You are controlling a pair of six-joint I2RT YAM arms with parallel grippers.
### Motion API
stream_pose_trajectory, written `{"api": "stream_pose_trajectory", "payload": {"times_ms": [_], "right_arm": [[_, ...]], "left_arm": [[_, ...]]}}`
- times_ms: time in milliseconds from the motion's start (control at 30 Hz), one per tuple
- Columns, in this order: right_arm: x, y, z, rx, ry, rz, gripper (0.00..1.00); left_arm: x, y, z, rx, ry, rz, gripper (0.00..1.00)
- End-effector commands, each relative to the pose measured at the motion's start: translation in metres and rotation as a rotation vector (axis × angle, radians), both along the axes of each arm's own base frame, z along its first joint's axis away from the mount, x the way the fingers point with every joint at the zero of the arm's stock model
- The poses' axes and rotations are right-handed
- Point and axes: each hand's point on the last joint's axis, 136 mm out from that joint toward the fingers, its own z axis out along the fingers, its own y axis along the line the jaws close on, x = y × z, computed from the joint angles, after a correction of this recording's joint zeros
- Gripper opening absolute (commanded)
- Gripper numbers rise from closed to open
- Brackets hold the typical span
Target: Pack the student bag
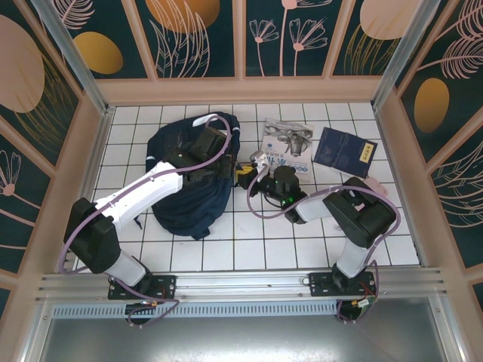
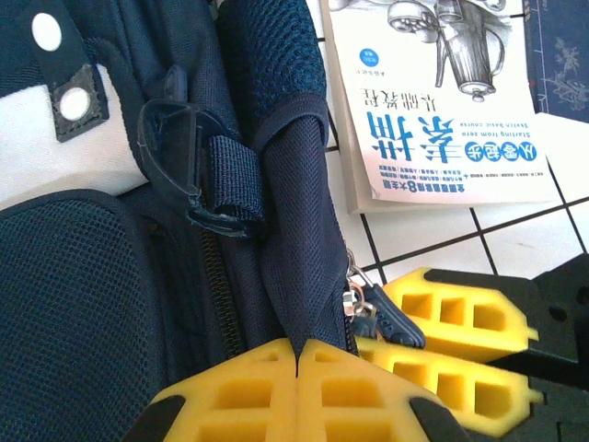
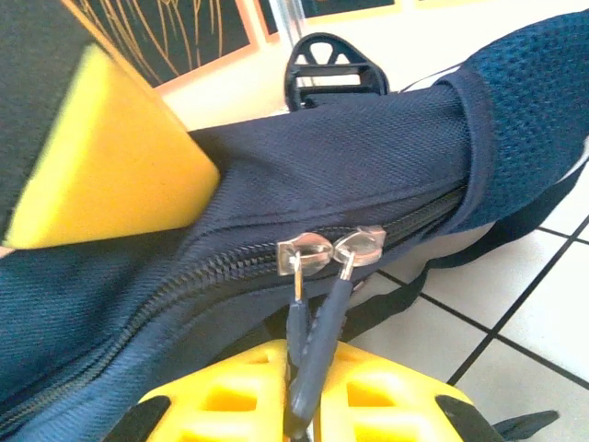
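Overlooking camera: student bag [image 1: 192,207] lies left of centre on the bench [image 1: 249,249], white book [image 1: 287,139] near its right side.
Left wrist: left fingers [image 2: 239,391] together, pinching a fold of the bag beside its zip.
Right wrist: right fingers [image 3: 230,405] clamped on both zip pulls [image 3: 313,331]; sliders touching.
Risk: pulling both pulls together may drag the bag rather than part the sliders.

Left arm [image 1: 143,192] & right arm [image 1: 355,219]: white shells, black joints, purple cables looping alongside.
Each on a black base plate [image 1: 143,286] at near edge. Right arm has a bulky black housing & green light nr wrist. Left gripper [image 2: 296,366] & right gripper [image 3: 308,398]: yellow plastic fingers w/ square pockets.
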Motion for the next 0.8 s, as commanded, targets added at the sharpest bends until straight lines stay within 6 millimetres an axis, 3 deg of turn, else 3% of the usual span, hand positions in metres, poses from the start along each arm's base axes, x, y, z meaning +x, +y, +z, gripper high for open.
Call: {"api": "stream_pose_trajectory", "payload": {"times_ms": [0, 100, 167, 300, 400, 533, 767], "right_arm": [[-0.039, 0.013, 0.008, 0.018, 0.006, 0.187, 0.14], [-0.051, 0.008, 0.008, 0.010, -0.014, 0.220, 0.17], [-0.051, 0.003, 0.008, -0.009, -0.018, 0.205, 0.25], [-0.023, -0.021, 0.006, -0.021, 0.033, 0.047, 0.42], [-0.011, -0.033, 0.014, 0.008, 0.064, 0.007, 0.42], [-0.009, -0.023, 0.013, -0.056, 0.057, 0.060, 0.43], [0.004, -0.018, 0.010, -0.137, -0.117, 0.073, 0.35]], "left_arm": [[0.030, -0.011, 0.039, -0.106, -0.159, 0.024, 0.00], [0.029, -0.011, 0.038, -0.103, -0.159, 0.021, 0.00], [0.028, -0.012, 0.039, -0.105, -0.156, 0.013, 0.00], [0.026, -0.013, 0.039, -0.107, -0.155, 0.000, 0.00], [0.023, -0.014, 0.039, -0.109, -0.150, -0.020, 0.00], [0.020, -0.014, 0.039, -0.102, -0.147, -0.038, 0.00], [0.019, -0.015, 0.039, -0.105, -0.144, -0.047, 0.00]]}}
